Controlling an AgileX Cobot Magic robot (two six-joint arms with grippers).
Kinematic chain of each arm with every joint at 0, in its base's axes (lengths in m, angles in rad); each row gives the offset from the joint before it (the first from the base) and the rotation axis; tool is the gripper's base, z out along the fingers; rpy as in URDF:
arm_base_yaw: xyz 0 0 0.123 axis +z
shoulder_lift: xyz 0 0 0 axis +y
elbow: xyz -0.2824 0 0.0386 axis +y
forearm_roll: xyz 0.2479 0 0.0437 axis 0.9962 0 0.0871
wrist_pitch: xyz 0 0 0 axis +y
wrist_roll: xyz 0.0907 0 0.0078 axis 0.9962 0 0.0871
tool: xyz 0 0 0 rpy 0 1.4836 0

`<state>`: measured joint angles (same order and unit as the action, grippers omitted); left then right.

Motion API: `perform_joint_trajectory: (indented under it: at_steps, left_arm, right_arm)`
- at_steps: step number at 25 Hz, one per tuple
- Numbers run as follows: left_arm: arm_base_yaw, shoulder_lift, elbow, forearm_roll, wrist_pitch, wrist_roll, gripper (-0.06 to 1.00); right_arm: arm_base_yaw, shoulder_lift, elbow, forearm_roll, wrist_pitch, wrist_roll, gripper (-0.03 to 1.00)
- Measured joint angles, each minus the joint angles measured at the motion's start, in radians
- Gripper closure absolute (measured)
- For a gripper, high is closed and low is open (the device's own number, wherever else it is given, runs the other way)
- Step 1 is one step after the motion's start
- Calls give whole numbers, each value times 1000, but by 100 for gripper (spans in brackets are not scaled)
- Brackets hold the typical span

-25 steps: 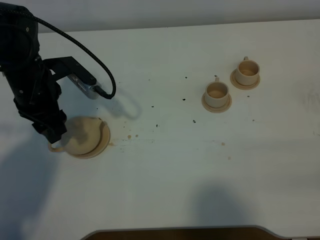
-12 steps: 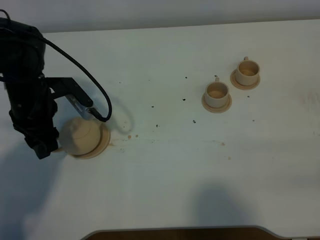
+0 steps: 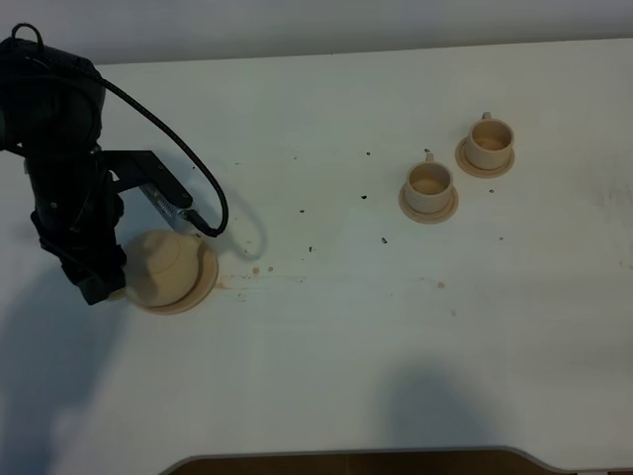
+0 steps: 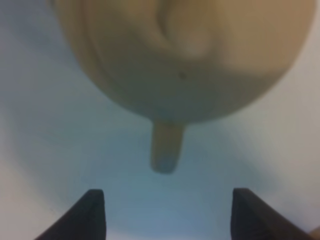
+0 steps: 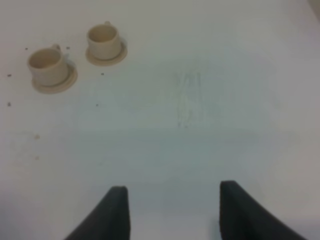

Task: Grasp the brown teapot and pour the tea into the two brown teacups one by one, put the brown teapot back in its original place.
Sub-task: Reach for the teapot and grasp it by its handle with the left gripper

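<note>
Left fingers [image 4: 82, 217]: spread to their widest, holding nothing. Right fingers [image 5: 114, 212]: parted, empty, poised above bare surface well apart from the crockery.

1. Counter [image 3: 326, 336]: white, carries every item below.

2. Left arm [image 3: 64, 178]: black, standing over the counter's left side, wrist bent steeply down, a cable [image 3: 188, 168] looping off it. The fingers are well above the counter at the teapot's handle side and point at the pot.

3. Teapot [image 3: 166, 267]: squat, pale tan, lid on, upright on its saucer at the left of the counter. In the left wrist view its handle [image 4: 166, 147] juts toward the gap between the fingers, just ahead of the tips and untouched.

4. Wide saucer [image 3: 206, 282]: under the teapot, rim showing on the right side.

5. Near cup [image 3: 429, 181] and far cup [image 3: 490, 143]: each upright on a small saucer [image 3: 407, 205], side by side at the right, well apart from the teapot. Contents cannot be told.

6. Specks [image 3: 309, 247]: dark crumbs and brownish spots scattered mid-counter.

Step in hand, as judged: lining up to grasp the teapot. Next move calls for easing forward until the handle sits between the fingers, closing firmly, then lifting level so the lid stays seated on the way to the cups.
</note>
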<state>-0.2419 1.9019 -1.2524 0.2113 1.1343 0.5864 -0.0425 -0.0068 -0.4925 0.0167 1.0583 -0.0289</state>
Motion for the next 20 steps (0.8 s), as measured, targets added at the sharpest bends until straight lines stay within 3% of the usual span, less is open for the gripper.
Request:
perform_joint_trajectory:
  at_steps: [20]
  left_arm:
    - [0, 34, -17, -33, -93, 44, 40]
  right_arm:
    - [0, 0, 0, 0, 0, 0, 53]
